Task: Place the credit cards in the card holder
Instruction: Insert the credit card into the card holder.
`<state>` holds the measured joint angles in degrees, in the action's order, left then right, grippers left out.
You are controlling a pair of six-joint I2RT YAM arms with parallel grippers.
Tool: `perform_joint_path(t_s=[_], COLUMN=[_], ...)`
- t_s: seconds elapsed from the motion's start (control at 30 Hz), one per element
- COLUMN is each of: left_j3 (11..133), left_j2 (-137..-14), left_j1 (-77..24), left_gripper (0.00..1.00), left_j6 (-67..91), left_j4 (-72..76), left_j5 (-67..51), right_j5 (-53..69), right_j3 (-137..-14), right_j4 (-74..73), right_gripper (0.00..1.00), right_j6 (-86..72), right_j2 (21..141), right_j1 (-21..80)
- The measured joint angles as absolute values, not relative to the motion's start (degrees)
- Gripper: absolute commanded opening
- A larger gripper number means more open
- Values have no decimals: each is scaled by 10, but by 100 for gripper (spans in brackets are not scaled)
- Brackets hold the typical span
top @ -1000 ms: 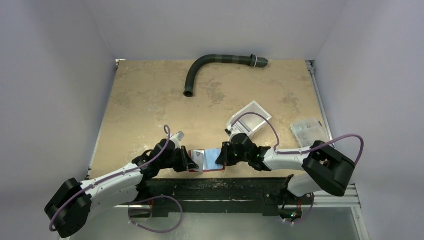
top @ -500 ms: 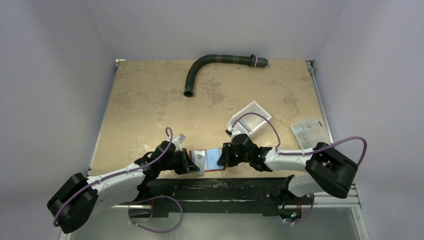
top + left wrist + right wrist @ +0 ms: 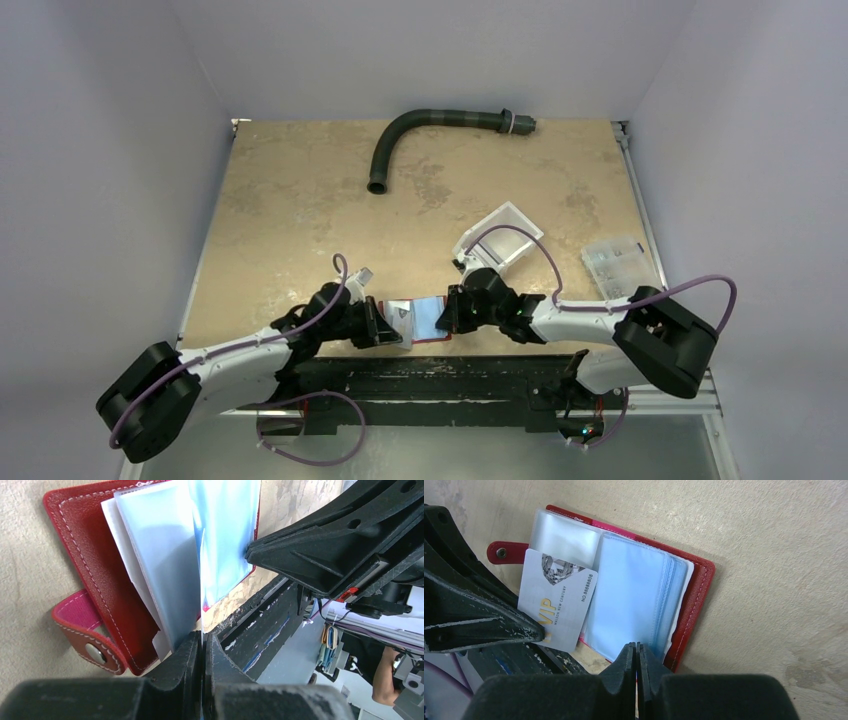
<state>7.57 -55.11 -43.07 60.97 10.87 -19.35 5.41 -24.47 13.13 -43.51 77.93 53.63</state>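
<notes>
The dark-red card holder (image 3: 691, 612) lies open on the table near the front edge, also in the top view (image 3: 428, 340). My right gripper (image 3: 637, 647) is shut on the near edge of its clear sleeves (image 3: 629, 600) and lifts them; it also shows in the top view (image 3: 447, 313) and the left wrist view (image 3: 320, 550). My left gripper (image 3: 202, 637) is shut on a whitish VIP credit card (image 3: 556, 602), held at the left side of the sleeves. I see it edge-on in the left wrist view. No other cards show.
A bent grey hose (image 3: 420, 125) lies at the back. A white bin (image 3: 505, 235) and a clear compartmented box (image 3: 615, 262) stand to the right. The black base rail (image 3: 430, 375) runs just in front of the wallet.
My left gripper has edged slightly right with the card, toward the open wallet. The right gripper has stayed on the sleeves with almost no movement.
</notes>
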Motion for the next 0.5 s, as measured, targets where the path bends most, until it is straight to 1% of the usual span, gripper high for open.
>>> perform_joint_path(t_s=[0.5], left_j3=[69], left_j2=[-595], left_j1=[-431], left_gripper=[0], left_j6=[610], left_j4=[174], left_j5=[-200], right_j5=[50], right_j3=[-239], right_j4=[126], right_gripper=[5], right_j6=[-435], right_j2=[771], right_j1=[536])
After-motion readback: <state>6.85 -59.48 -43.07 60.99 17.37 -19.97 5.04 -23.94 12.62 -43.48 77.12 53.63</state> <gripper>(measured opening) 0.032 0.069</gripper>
